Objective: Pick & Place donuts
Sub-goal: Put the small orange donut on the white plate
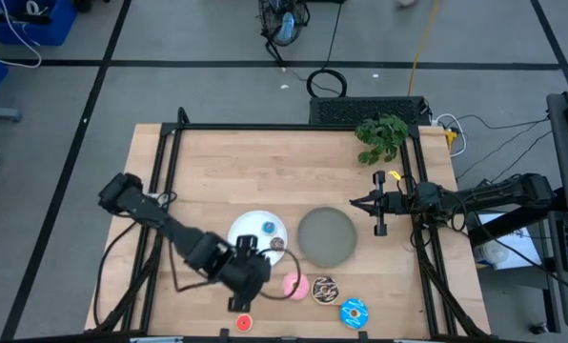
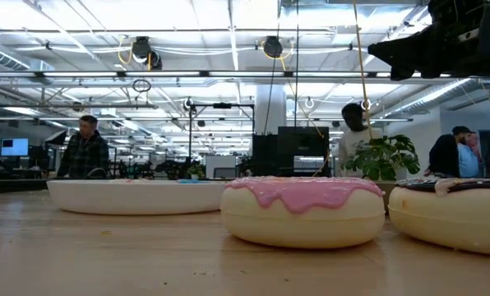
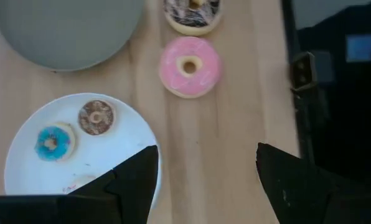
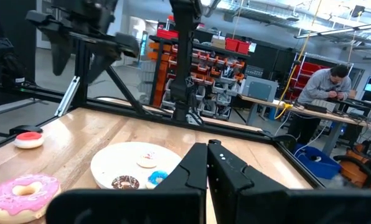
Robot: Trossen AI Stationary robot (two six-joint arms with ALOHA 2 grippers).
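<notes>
My left gripper (image 1: 249, 273) is open and hovers over the table at the white plate's near-right rim; in the left wrist view its fingers (image 3: 204, 180) hold nothing. The white plate (image 1: 249, 226) carries the tiny blue donut (image 3: 51, 142), the tiny brown donut (image 3: 96, 117) and the tiny white donut (image 4: 147, 160). The pink donut (image 1: 295, 285), the chocolate-sprinkled donut (image 1: 323, 288) and the blue-iced donut (image 1: 354, 312) lie flat on the wood near the front edge. The tiny red donut (image 1: 243, 323) lies at the near edge. My right gripper (image 1: 375, 205) is shut, waiting right of the grey plate.
The grey plate (image 1: 327, 236) sits right of the white plate with nothing on it. A green plant (image 1: 382, 136) stands at the far right corner. A black frame (image 1: 265, 127) borders the table. People stand in the room beyond. Bare wood lies across the far half.
</notes>
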